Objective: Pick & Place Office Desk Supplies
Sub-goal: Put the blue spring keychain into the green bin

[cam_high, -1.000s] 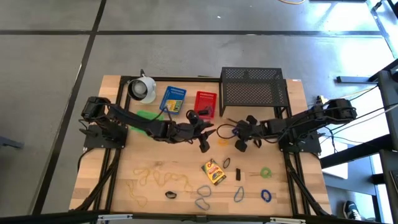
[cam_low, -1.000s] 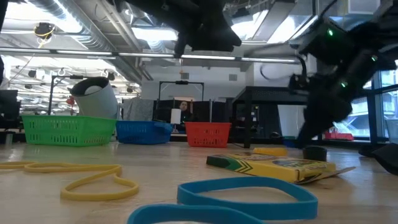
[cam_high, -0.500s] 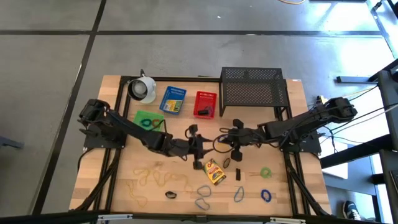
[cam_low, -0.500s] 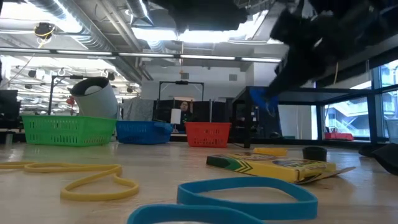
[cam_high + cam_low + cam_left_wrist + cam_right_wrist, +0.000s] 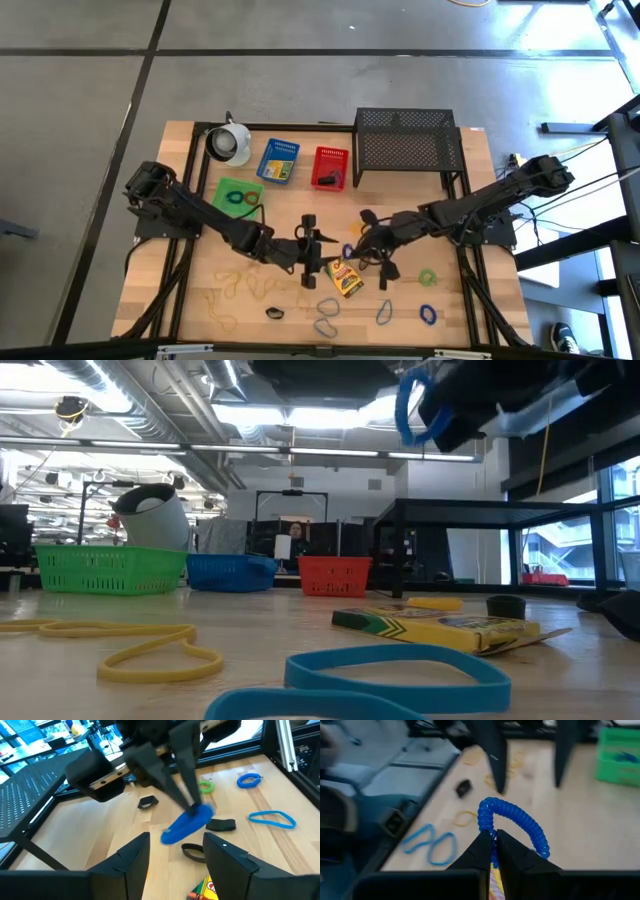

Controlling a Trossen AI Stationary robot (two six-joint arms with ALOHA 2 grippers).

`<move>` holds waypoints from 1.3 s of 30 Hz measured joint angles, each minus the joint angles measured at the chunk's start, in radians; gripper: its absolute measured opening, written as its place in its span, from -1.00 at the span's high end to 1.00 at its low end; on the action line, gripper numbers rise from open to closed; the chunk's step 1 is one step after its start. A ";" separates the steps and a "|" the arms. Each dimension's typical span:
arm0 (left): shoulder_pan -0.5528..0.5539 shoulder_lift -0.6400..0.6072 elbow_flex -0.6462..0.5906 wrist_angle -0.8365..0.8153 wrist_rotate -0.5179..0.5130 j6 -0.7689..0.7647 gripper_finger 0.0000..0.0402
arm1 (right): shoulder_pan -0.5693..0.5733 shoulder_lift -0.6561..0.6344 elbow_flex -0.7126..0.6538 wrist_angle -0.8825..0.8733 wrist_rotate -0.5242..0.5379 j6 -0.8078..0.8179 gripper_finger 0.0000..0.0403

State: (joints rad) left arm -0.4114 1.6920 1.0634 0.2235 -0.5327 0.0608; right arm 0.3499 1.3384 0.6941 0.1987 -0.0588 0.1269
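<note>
I see a wooden desk. Along its far edge sit a white cup, blue basket, red basket, green basket and black mesh rack. Mid-desk lies a crayon box; tan rubber bands and blue rubber bands spread toward the near edge.

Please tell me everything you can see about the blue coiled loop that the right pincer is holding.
The blue loop is a ribbed, spiral band, like a coiled hair tie or soft plastic spring. It arches in an open curve out of the shut right pincer, whose fingertips pinch one part of it. It hangs in the air above the wooden table, touching nothing else, near the crayon box. The left pincer stands open just in front of it, not touching.
</note>
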 joint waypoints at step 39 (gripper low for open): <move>0.035 0.089 0.000 0.222 0.107 0.189 0.59 | 0.004 -0.001 0.000 0.086 -0.080 0.021 0.89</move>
State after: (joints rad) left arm -0.3759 1.7813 1.0637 0.4458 -0.4260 0.2502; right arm 0.3534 1.3376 0.6945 0.2845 -0.1390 0.1482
